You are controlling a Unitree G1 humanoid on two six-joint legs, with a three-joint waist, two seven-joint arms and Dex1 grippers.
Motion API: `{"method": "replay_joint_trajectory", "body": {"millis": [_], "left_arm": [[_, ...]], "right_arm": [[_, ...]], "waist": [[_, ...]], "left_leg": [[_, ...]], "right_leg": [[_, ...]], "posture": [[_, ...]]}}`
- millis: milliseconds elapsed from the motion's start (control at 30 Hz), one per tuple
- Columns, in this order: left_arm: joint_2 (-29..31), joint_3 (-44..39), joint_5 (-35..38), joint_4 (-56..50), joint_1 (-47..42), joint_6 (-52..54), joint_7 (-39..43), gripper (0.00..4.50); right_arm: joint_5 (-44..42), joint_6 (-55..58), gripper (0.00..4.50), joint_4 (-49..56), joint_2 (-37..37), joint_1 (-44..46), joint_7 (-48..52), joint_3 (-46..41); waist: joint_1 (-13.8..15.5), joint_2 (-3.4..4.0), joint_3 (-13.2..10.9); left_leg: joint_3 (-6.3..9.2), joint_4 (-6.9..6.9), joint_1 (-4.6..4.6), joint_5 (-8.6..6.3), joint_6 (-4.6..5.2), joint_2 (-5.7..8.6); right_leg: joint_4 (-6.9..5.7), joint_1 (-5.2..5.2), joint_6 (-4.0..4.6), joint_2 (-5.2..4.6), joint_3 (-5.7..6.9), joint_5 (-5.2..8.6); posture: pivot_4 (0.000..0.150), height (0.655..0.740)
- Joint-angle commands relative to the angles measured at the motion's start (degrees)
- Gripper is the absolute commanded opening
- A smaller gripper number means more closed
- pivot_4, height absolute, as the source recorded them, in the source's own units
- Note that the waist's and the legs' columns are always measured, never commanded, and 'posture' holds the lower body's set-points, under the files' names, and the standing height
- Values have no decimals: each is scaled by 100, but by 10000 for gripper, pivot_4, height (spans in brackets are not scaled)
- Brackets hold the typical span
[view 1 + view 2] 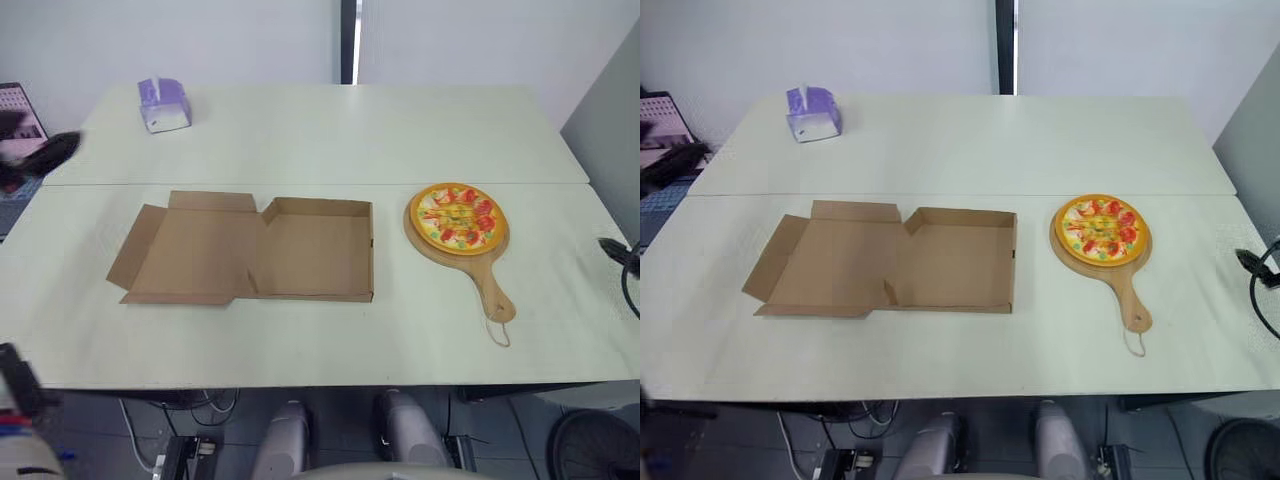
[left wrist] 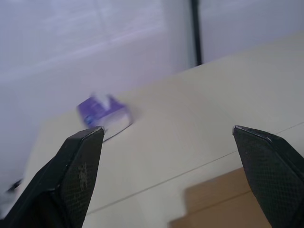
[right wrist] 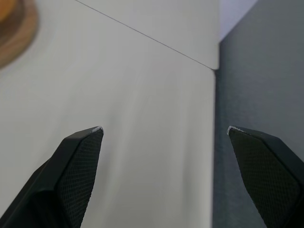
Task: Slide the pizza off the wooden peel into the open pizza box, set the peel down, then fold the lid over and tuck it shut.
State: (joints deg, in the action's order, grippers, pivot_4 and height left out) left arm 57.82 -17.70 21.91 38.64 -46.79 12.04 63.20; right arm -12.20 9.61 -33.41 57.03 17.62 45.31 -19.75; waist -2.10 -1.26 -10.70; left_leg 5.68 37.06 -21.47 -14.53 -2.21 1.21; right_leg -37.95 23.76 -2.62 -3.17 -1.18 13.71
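Peel (image 3: 12, 28) beyond spread right fingers (image 3: 76, 175), box (image 2: 228, 204) beyond spread left fingers (image 2: 71, 180)

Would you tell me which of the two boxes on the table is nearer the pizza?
The brown pizza box, open beside the peel; the purple tissue box stands at the far left corner.

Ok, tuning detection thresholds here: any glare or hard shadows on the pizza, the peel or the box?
Left eye view: soft, even light; no glare on the pizza, only a faint shadow beside the wooden peel and along the pizza box inner walls. Left wrist view: bright wall behind the tissue box. Right wrist view: table evenly lit, no hotspots.
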Motion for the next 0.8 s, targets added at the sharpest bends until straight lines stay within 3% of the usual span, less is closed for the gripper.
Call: {"method": "replay_joint_trajectory", "body": {"millis": [33,167,267,333,533,800], "left_arm": [[-340,380,483,-1650,21,878,201,44902],[-1142,1275,1179,-3860,114,1900,334,44902],[-1321,1750,1557,-5002,300,2348,586,44902],[-1248,2093,1403,-5505,564,2127,878,44902],[-1310,2320,1072,-5739,946,1561,1062,44902],[-1376,2246,1232,-5968,949,1756,806,44902]], "right_arm": [[-470,1028,45000,1475,-170,-460,-196,-356],[-1101,2368,45000,3499,-634,-1276,-405,-384],[-1365,2963,45000,4573,-814,-1737,-499,-371],[-1481,3243,45000,5087,-929,-1891,-625,-301],[-1438,3712,45000,5803,-1451,-1961,-1212,139],[-901,3755,45000,5651,-2090,-1828,-2099,775]], "waist": [[0,0,0],[-40,-1,0],[-58,0,0],[-84,3,1],[-19,0,0],[51,-2,-2]], "left_leg": [[1,0,-1,0,0,0],[9,0,-3,0,0,-5],[4,2,-4,0,0,-2],[0,-1,2,0,0,-3],[-3,-6,46,0,1,-5],[-3,-6,42,-1,1,-2]], "right_leg": [[-2,1,0,0,0,0],[0,2,0,3,3,1],[-1,2,-2,2,-5,2],[-1,3,-3,3,-8,2],[26,-45,-29,8,-10,27],[39,-49,-32,4,-10,28]], "posture": [[1500,7400],[1500,7400],[1500,7400],[1500,7400],[1500,7400],[1500,7400]]}}
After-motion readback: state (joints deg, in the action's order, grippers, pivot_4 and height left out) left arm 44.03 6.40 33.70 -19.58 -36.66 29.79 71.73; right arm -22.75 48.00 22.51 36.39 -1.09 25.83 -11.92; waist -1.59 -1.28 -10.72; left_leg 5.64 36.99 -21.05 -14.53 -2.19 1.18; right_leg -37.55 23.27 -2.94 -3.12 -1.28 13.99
